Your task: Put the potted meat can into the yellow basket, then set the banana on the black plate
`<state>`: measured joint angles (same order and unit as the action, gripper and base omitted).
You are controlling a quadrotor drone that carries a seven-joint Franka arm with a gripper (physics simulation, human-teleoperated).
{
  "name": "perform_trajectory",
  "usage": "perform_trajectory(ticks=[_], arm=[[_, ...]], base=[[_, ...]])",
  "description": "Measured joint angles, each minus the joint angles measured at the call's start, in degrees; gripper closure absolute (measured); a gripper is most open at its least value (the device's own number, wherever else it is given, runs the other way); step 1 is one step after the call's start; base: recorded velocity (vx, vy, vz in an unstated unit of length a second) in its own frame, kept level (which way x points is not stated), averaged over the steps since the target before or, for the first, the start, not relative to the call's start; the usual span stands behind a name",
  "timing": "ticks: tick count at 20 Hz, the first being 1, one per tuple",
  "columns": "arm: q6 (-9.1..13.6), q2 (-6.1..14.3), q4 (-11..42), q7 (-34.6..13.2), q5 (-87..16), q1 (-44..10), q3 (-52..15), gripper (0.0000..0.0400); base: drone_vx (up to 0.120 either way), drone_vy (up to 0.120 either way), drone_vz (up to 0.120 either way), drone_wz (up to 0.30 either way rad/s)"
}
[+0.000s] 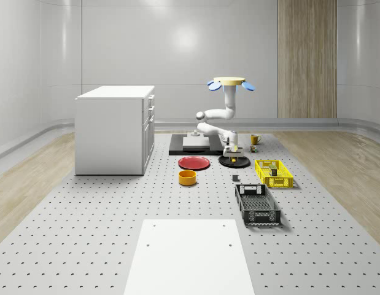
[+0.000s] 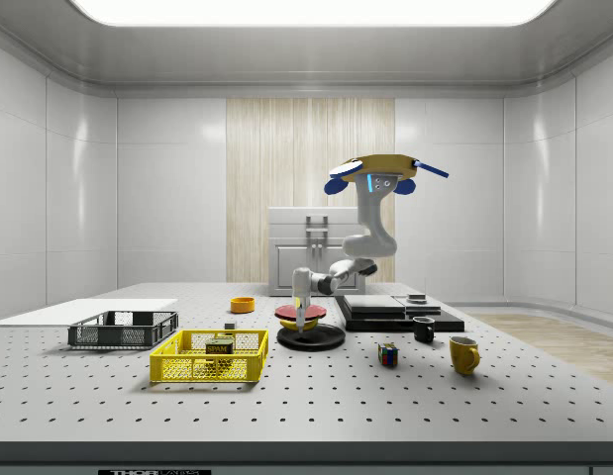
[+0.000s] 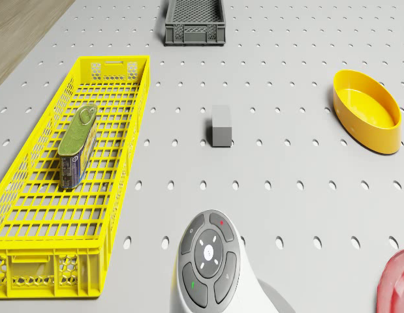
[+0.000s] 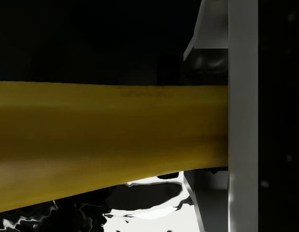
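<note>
The drone (image 1: pixel 228 83) hovers above the black plate (image 1: pixel 234 162), its white arm bent down towards it. My gripper (image 1: pixel 232 149) hangs just over the plate, shut on the yellow banana (image 1: pixel 234 147). In the side view the gripper (image 2: pixel 304 317) holds the banana (image 2: pixel 304 325) close above the plate (image 2: pixel 326 338). In the wrist view the banana (image 4: pixel 110 140) crosses the picture up to one grey finger (image 4: pixel 241 116), with the glossy plate (image 4: pixel 139 203) beneath. The potted meat can (image 3: pixel 77 145) lies inside the yellow basket (image 3: pixel 133 117), to the whole-scene view's right of the plate.
A red plate (image 1: pixel 194 163) and an orange bowl (image 1: pixel 188 177) lie beside the black plate. A small grey block (image 3: pixel 220 125) and a dark crate (image 1: pixel 257 204) sit nearer the front. A white cabinet (image 1: pixel 115 129), a black tray (image 1: pixel 190 147), mugs (image 2: pixel 464 353) and a cube (image 2: pixel 387 354) stand around.
</note>
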<state>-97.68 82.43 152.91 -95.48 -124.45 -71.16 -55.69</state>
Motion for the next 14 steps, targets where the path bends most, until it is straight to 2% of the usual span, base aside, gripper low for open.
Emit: perform_trajectory(ticks=[2,5,9,14], arm=[[0.24,-0.05,0.24,0.57,0.33,0.2,-0.3,0.0074],[1.06,0.01,1.12,1.12,1.46,0.72,-1.49,0.0035],[2.51,0.18,2.65,1.51,3.62,1.54,-3.83,0.0013],[3.69,0.24,3.79,1.7,5.45,2.13,-5.81,0.0004]], base=[[0.0,0.0,0.0,0.0],[0.0,0.0,0.0,0.0],[0.0,0.0,0.0,0.0],[0.0,0.0,0.0,0.0]])
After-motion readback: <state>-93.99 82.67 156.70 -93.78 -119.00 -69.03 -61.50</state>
